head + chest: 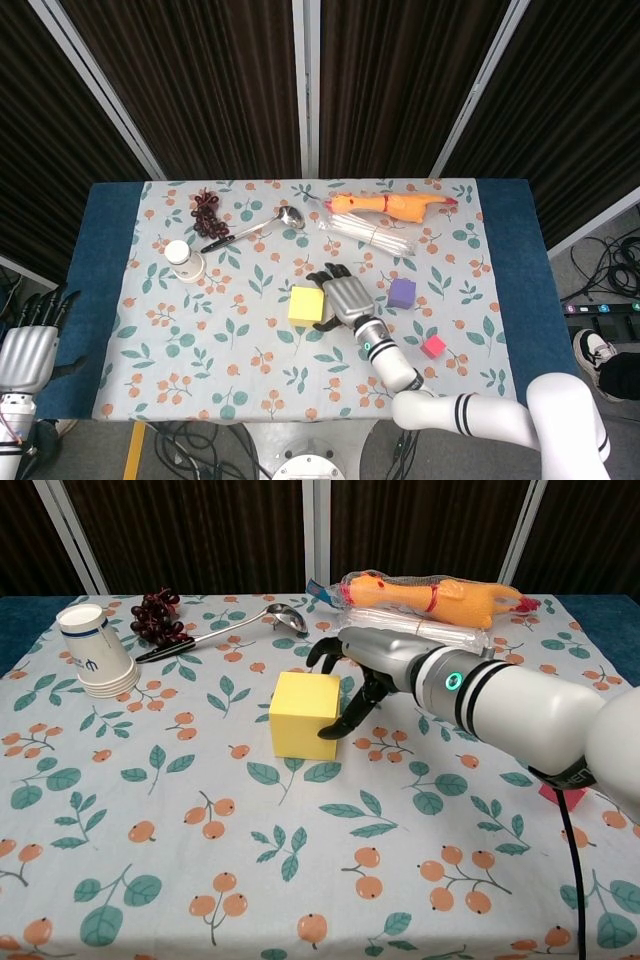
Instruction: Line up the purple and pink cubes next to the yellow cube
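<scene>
Table [110, 250] under a floral cloth [250, 370] with blue edges showing at both sides in head view. Right arm [520, 710] reaching across from the right, forearm covering the purple cube in chest view. Right hand [345, 295] just right of the yellow cube [306, 306], fingers spread apart and holding nothing, fingertips [330, 732] at or touching the cube's right face, exact contact hard to tell. Left hand [28, 345] off the table's left edge at lower left of head view, fingers apart, nothing held, seen in head view only. Rubber chicken [385, 205] lying at the far edge, bundle of clear straws [365, 235] just in front of it. Ladle [250, 230] lying diagonally near the far left, bowl end toward the centre. Stack of paper cups [183, 260] standing upright at left, per chest view. Bunch of dark grapes [206, 212] beside the ladle handle. Yellow cube near table centre, flat on the cloth. Purple cube [402, 292] right of the right hand, apart from the yellow cube, hand between them. Pink cube [433, 347] nearer the front, right of the arm, well apart from the yellow cube and not touching the purple one.
</scene>
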